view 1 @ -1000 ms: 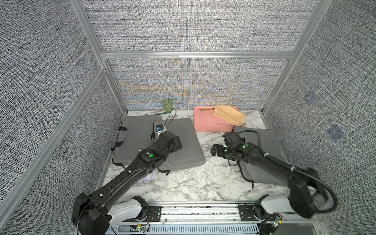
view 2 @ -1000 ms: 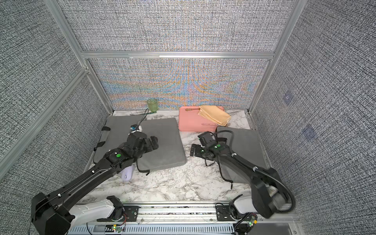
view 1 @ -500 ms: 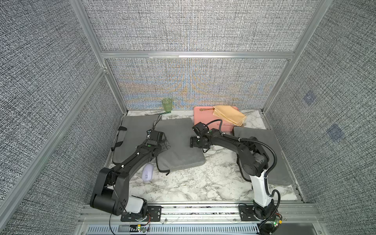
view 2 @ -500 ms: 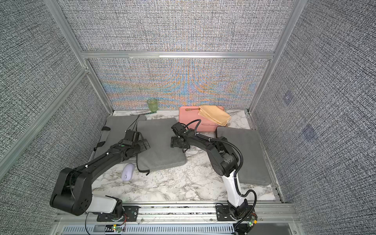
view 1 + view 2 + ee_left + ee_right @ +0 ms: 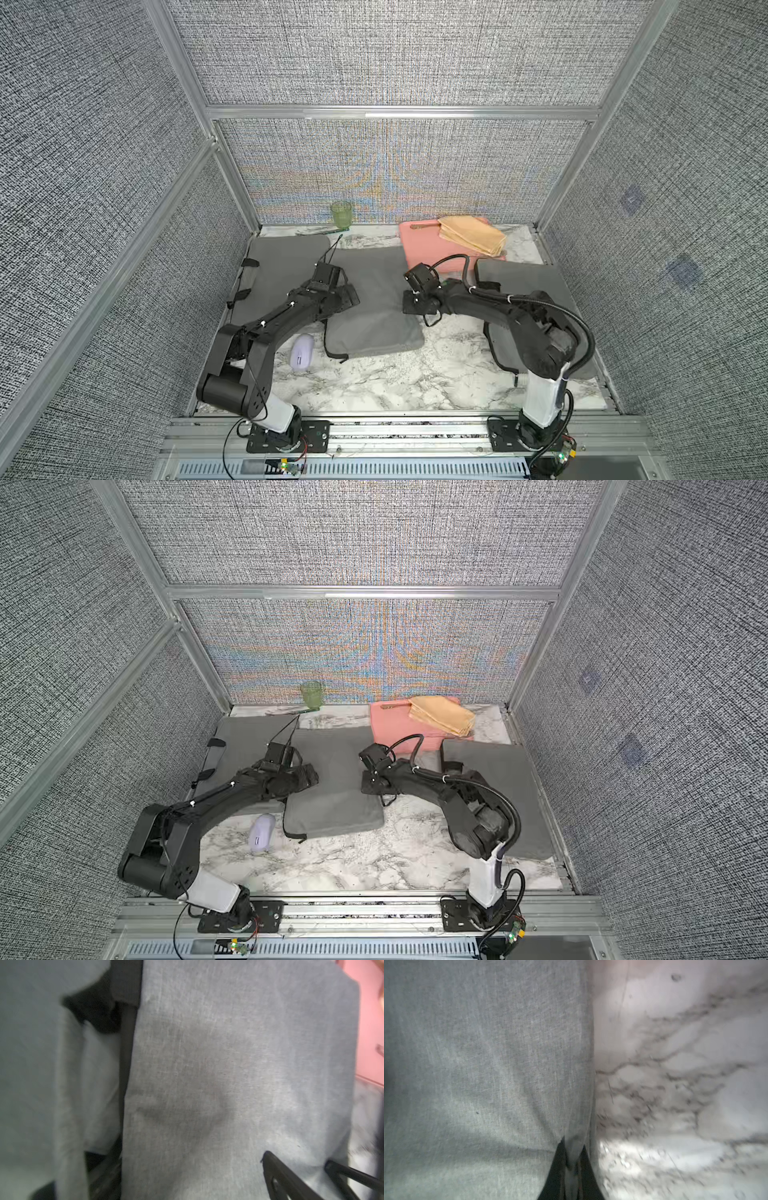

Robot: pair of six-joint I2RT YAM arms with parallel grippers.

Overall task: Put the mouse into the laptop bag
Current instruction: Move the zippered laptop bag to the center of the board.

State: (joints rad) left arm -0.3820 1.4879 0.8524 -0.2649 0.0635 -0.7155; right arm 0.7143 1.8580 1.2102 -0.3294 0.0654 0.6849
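1. The mouse (image 5: 302, 352) lies on the bench (image 5: 374, 386) toward its front-left corner, just beside the front-left corner of the laptop bag (image 5: 374, 299).
2. Its long axis runs roughly front to back; which end leads, I cannot tell.
3. The left pincer (image 5: 296, 1158), spread wide over the bag, is nearer; the mouse lies frontward of it.
4. The right pincer (image 5: 573, 1144) pinches the bag's right edge.

The desk (image 5: 395, 382) has a white marble top with grey veins. Walls (image 5: 374, 54) of grey woven cloth close it at the back and at both sides. They are held in a frame (image 5: 399, 112) of pale metal bars. A metal rail (image 5: 415, 432) runs along the front edge of the desk. The light is even and soft.
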